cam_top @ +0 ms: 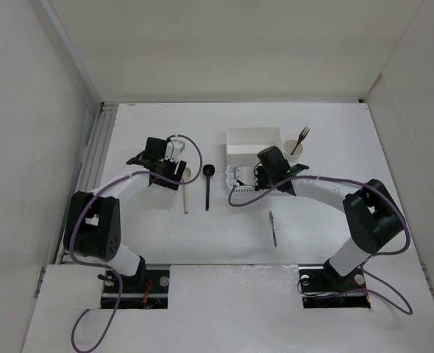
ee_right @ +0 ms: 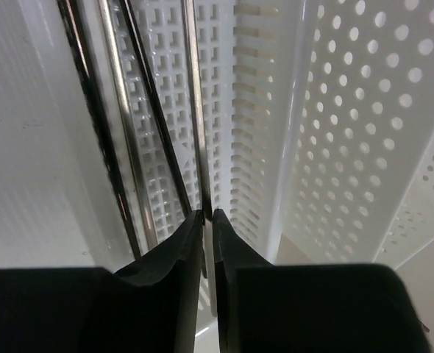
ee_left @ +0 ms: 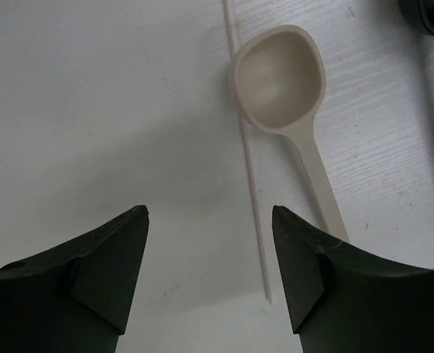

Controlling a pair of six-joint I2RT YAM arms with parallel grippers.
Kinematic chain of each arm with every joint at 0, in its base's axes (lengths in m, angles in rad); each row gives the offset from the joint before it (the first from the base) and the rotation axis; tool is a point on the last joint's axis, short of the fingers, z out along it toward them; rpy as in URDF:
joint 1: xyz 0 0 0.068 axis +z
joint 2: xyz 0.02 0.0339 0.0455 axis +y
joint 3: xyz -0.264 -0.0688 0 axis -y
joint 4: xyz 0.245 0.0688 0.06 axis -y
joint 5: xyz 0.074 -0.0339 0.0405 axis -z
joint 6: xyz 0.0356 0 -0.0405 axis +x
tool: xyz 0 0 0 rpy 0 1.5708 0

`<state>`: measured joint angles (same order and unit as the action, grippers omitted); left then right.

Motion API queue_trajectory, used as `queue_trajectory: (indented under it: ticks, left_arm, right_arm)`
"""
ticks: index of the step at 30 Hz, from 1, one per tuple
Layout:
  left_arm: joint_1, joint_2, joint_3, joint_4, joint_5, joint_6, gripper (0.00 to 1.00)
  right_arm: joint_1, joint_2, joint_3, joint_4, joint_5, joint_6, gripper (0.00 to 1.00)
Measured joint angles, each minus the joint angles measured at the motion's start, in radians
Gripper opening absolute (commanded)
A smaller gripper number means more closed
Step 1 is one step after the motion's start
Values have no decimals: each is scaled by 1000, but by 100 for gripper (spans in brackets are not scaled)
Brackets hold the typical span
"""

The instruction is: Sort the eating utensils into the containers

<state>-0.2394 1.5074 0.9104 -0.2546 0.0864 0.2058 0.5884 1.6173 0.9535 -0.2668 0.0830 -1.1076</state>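
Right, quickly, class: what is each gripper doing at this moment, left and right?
Left gripper: open, holding nothing, above the pale stick.
Right gripper: closed on a thin metal stick.

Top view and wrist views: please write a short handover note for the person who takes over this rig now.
Left pincer: open, above the beige spoon and pale stick on the table.
Right pincer: nearly closed around a metal stick over the basket tray; grip unclear.
Done: fork in cup, dark sticks in tray.
Left to do: beige spoon, black spoon, pale stick, small dark utensil.
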Motion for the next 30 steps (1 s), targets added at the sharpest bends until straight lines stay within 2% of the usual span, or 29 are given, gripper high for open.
queue_trajectory:
  ticks: [2,3,7,9,12,14,17,18,21,22,23,30]
  left_arm:
    - [-14,21,0,-2,7,8,65]
    - [-21,32,0,-4,11,11,65]
    - [-41,65,0,-8,21,15,65]
    - [-42,76,0,-8,23,14,65]
    - [-42,97,0,-6,18,12,59]
    - [-42,116,1,-6,16,10,50]
    - [-41,142,21,-2,18,4,42]
    - [-41,150,29,-1,17,1,34]
    - [-41,174,53,5,16,-5,20]
    - [-42,179,60,5,17,-6,12]
    - [-42,185,66,6,16,-8,0]
    - [-18,235,130,-11,10,-20,0]
  right_arm:
    - [-7,2,0,5,9,0,21]
    - [-8,2,1,9,14,-1,28]
    - [-13,2,2,17,23,-3,44]
    - [-13,2,3,18,24,-3,44]
    - [-13,3,7,22,25,-2,44]
    - [-13,3,11,31,26,2,44]
    - [-13,2,18,42,26,6,44]
    - [-13,0,20,48,30,8,44]
    - [-13,-8,22,60,41,14,44]
    - [-13,-13,22,61,44,16,44]
    - [-13,-19,23,63,46,21,44]
    - [-13,-74,48,76,66,55,44]
